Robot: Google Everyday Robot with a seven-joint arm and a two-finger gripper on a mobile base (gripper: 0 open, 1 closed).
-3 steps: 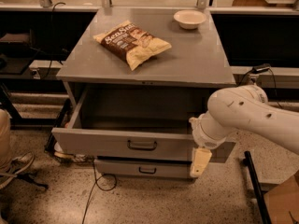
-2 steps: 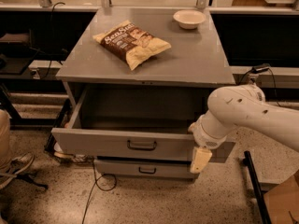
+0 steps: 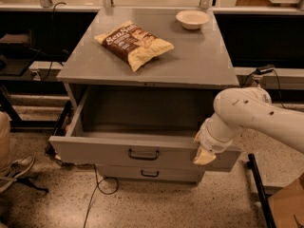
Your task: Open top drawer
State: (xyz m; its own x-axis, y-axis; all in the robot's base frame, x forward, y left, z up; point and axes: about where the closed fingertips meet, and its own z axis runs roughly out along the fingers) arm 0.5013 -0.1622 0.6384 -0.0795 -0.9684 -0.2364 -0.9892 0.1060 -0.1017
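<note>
Gripper of mine hung at lower right, by the open top drawer; I couldn't tell its grip.

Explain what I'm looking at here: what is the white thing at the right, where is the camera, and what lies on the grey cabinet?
The white jointed limb at the right is a mobile robot's single arm. Its yellowish pincer sits at the right end of the front of the wide grey metal top drawer. That drawer is pulled well out. There is one camera view, looking down at the cabinet's front; where it is mounted is unknown. On the grey cabinet top lie a brown and yellow crisp bag and, at the back right, a small pale bowl. A shorter grey drawer below is shut. No loose object shows in the pincer.
</note>
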